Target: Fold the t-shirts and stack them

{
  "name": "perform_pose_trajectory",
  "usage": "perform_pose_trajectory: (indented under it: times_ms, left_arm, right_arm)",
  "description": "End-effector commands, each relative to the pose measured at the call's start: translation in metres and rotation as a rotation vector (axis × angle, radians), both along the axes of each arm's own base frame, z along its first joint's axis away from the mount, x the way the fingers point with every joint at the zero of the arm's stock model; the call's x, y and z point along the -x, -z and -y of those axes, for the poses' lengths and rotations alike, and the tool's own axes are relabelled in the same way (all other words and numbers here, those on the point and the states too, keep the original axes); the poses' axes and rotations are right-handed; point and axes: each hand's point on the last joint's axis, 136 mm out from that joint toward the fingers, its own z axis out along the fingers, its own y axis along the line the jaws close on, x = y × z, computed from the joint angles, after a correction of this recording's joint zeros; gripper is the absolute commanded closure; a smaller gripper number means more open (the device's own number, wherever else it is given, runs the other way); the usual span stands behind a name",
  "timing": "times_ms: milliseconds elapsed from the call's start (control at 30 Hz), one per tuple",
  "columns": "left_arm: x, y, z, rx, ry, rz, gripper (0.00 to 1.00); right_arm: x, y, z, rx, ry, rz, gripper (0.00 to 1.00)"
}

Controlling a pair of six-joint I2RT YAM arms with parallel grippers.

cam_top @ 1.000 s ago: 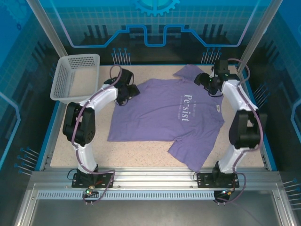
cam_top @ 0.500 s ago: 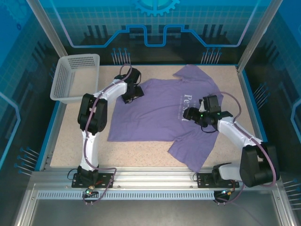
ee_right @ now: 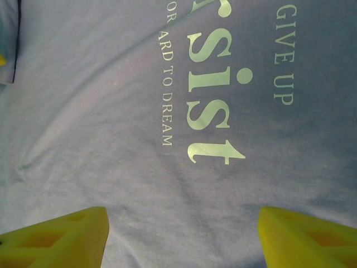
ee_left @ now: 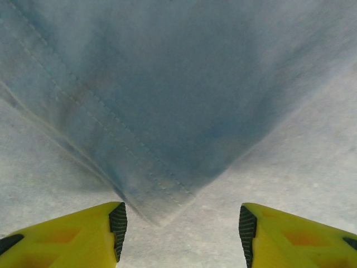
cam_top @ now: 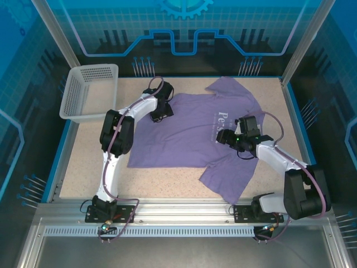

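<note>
Left claw: your left claw (ee_left: pixel 181 226) is released, jaws apart, low over the tabletop (ee_left: pixel 295 167).
Hem corner: the hem corner (ee_left: pixel 159 206) lies just ahead, between the fingertips.
Left advice: nudge forward until the stitched hem sits between the pads, then pinch cloth alone.
T-shirt: the t-shirt (cam_top: pixel 184 134) lies flat, reaching from the left claw to beneath the right.
Right claw: your right claw (ee_right: pixel 184 234) is released, jaws wide, over the lettering (ee_right: pixel 209 111).
Right advice: a mid-chest grip probably bunches cloth; seek an edge.

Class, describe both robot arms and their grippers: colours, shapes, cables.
Both the left arm and right arm have white tubular links, bulky black joints and a looping lilac cable. The left gripper has yellow wedge fingers with black ribbed pads; the right gripper has yellow fingers too.
</note>
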Motion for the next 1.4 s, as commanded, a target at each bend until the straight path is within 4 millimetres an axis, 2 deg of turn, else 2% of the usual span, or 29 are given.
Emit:
perform_pose_trajectory:
  times_ms: [0, 267, 433, 600, 700, 767, 900, 1067, 1200, 1367]
  left_arm:
    - [0.000, 0.001, -0.006, -0.050, -0.004, -0.013, 0.43]
    - [-0.007, 0.007, -0.004, -0.060, 0.013, -0.016, 0.59]
    - [-0.009, 0.010, -0.004, -0.067, 0.018, -0.018, 0.63]
    - [-0.010, 0.012, -0.004, -0.071, 0.022, -0.020, 0.74]
    - [-0.010, 0.012, -0.006, -0.078, 0.020, -0.021, 0.86]
    - [-0.011, 0.010, -0.006, -0.079, 0.021, -0.017, 0.89]
    - [-0.015, 0.001, -0.010, -0.083, 0.017, -0.001, 1.00]
    - [-0.031, -0.024, -0.023, -0.074, 0.006, 0.064, 1.00]
    - [-0.050, -0.045, -0.035, -0.057, 0.019, 0.122, 1.00]
    - [-0.074, -0.058, -0.062, -0.056, 0.001, 0.170, 1.00]
  right_arm:
    - [-0.003, 0.001, -0.001, 0.019, -0.013, 0.021, 0.29]
    - [-0.003, 0.004, -0.004, 0.015, -0.023, 0.011, 0.30]
    - [-0.003, 0.006, -0.005, 0.017, -0.028, 0.007, 0.31]
    - [-0.003, 0.008, -0.006, 0.022, -0.031, 0.001, 0.31]
    - [-0.003, 0.009, -0.006, 0.022, -0.032, -0.003, 0.32]
    - [-0.003, 0.010, -0.007, 0.024, -0.035, -0.008, 0.32]
    - [-0.002, 0.014, -0.006, 0.030, -0.031, -0.021, 0.33]
    - [-0.001, 0.023, -0.004, 0.048, -0.023, -0.066, 0.33]
    - [0.000, 0.029, -0.004, 0.048, -0.023, -0.098, 0.34]
    - [0.002, 0.032, -0.003, 0.046, -0.015, -0.122, 0.34]
